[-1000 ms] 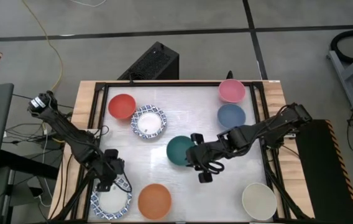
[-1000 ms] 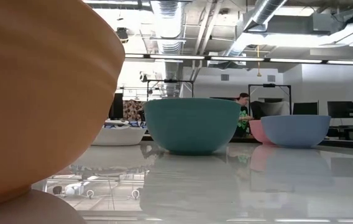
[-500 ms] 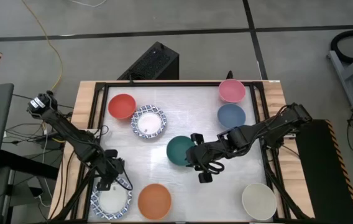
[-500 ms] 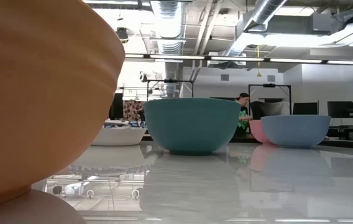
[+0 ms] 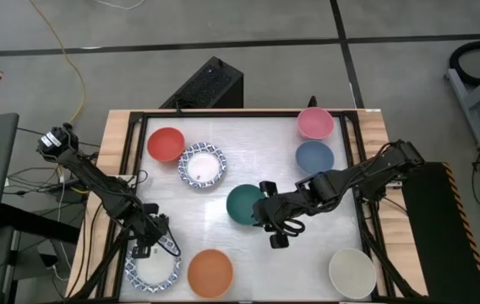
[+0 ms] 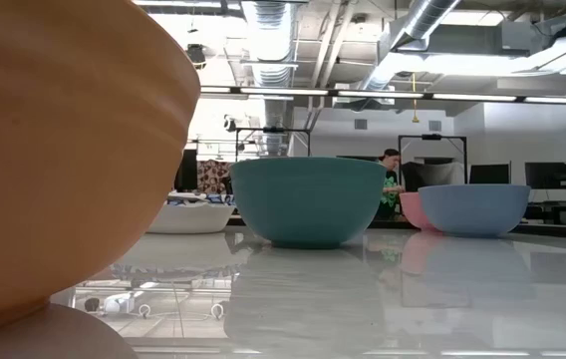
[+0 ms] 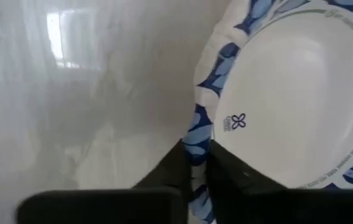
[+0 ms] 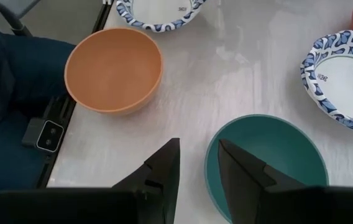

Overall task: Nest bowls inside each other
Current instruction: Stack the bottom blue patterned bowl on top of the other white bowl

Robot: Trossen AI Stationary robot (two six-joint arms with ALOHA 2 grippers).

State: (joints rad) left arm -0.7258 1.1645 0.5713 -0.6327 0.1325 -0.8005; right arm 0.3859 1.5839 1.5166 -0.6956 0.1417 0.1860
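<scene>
At the near left corner of the white table (image 5: 248, 160), the left gripper (image 7: 196, 163) pinches the rim of a blue-and-white patterned paper plate (image 7: 288, 99), with the round orange bowl (image 5: 210, 273) just to its right and the cream bowl (image 5: 351, 272) at the near right corner. At mid-table the right gripper (image 8: 196, 160) hovers well above the near rim of the dark green bowl (image 8: 265, 158), jaws partly apart. Farther off, the red bowl (image 5: 166, 144) and a second patterned plate (image 5: 201, 165) sit far left, the blue bowl (image 5: 314, 157) and pink bowl (image 5: 315, 123) far right, all separate, none nested.
</scene>
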